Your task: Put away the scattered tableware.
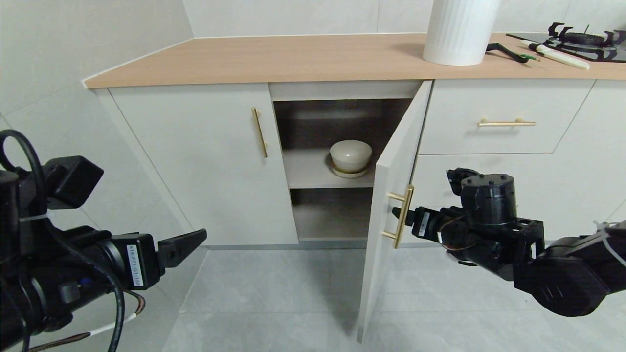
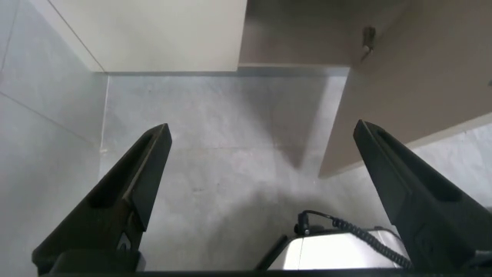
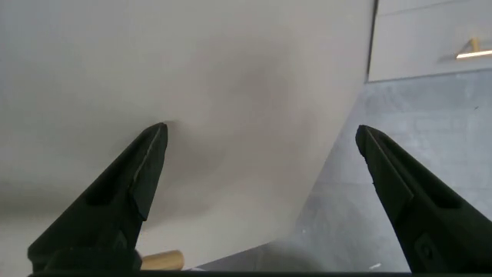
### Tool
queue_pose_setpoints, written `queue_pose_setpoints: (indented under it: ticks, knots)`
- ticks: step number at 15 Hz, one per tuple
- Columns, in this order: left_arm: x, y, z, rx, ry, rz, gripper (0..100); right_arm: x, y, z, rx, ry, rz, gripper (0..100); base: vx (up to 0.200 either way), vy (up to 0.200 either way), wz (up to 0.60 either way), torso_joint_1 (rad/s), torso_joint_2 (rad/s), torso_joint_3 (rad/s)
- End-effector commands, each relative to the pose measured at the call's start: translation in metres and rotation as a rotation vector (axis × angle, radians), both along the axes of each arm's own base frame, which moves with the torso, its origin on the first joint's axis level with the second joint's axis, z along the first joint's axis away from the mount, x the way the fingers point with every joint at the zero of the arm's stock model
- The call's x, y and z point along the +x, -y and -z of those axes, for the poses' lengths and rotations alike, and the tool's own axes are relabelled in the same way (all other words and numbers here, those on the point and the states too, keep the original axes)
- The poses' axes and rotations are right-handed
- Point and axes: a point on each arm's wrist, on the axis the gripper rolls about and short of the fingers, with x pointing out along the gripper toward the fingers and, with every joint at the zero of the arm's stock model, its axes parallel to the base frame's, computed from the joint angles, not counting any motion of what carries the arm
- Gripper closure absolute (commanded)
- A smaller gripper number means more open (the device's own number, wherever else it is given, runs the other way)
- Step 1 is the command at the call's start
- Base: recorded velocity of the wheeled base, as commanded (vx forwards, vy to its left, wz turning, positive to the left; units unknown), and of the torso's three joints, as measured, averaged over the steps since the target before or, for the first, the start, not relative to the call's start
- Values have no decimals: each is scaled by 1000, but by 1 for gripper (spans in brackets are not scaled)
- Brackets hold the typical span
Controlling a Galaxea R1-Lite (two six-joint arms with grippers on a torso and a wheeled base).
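A cream bowl [image 1: 350, 154] rests on a small plate [image 1: 349, 173] on the middle shelf of the open cabinet. The cabinet door [image 1: 391, 205] stands swung out toward me. My right gripper [image 1: 398, 213] sits right at the door's gold handle [image 1: 402, 215], level with it; in the right wrist view the gripper [image 3: 260, 135] is open, facing the door panel [image 3: 231, 92], with the handle's end [image 3: 161, 260] beside one finger. My left gripper [image 1: 186, 244] hangs low at the left, away from the cabinet, open [image 2: 261, 129] over bare floor and holding nothing.
On the wooden countertop [image 1: 274, 58] stand a tall white ribbed container [image 1: 459, 29], a black-handled tool [image 1: 506, 51], a white utensil [image 1: 557, 55] and a gas hob [image 1: 587, 38]. A closed door [image 1: 205, 161] lies left of the opening, a drawer [image 1: 506, 123] to the right. The grey floor [image 1: 274, 293] is open.
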Motion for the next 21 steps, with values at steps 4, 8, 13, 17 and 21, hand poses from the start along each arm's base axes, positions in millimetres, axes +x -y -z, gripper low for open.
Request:
queue_pose_setpoints:
  ticks: [4,8,13,17,21]
  knots:
    - [0,0,2,6,-5,-4,0,4,-3,9,-5,-11,0,0,0,0,0,0,0,0]
    - [3,2,3,12,-15,-4,0,10,-7,14,13,13,1,0,150,0,0,1,2,2]
    - [4,2,3,12,-16,-3,0,16,-11,14,71,29,13,0,200,0,0,2,2,1]
    - [5,3,4,13,-20,-6,0,18,-17,13,104,29,13,0,200,0,0,4,4,1]
    - [5,2,4,15,-15,-9,0,21,-18,9,109,48,41,0,50,0,0,1,1,-1]
